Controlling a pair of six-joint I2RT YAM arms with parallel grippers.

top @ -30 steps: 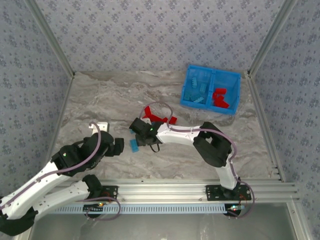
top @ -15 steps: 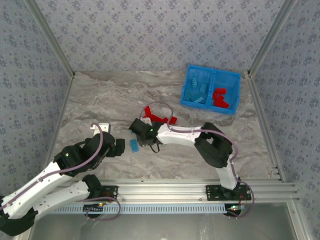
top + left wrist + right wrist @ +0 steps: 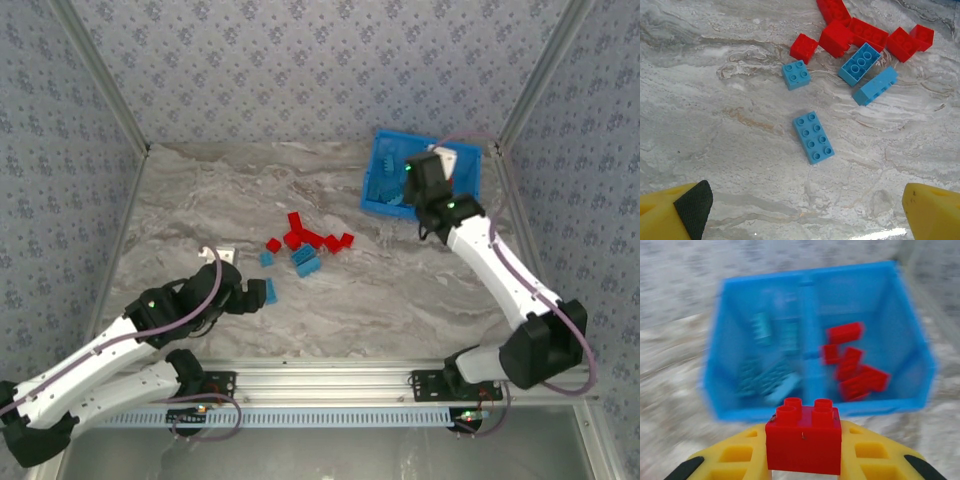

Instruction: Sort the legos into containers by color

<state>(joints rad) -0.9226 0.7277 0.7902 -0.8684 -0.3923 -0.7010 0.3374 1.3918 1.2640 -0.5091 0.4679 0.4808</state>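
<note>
Red square plastic brick (image 3: 803,437) gripped in my R pincer (image 3: 803,455), bright blue divided bin (image 3: 850,275) ahead, L pincer (image 3: 807,212) open.

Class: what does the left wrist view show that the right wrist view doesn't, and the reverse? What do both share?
Left wrist: loose legos on the table, a light blue eight-stud brick nearest the open left end effector. Right wrist: the blue bin, and a red four-stud brick clamped in the right end effector. Both: red and light blue legos, the table.

Left arm: low; left hand (image 3: 804,212) spread wide. Right arm: stretched forward; right hand (image 3: 803,462) clamped on red lego (image 3: 803,436).
</note>
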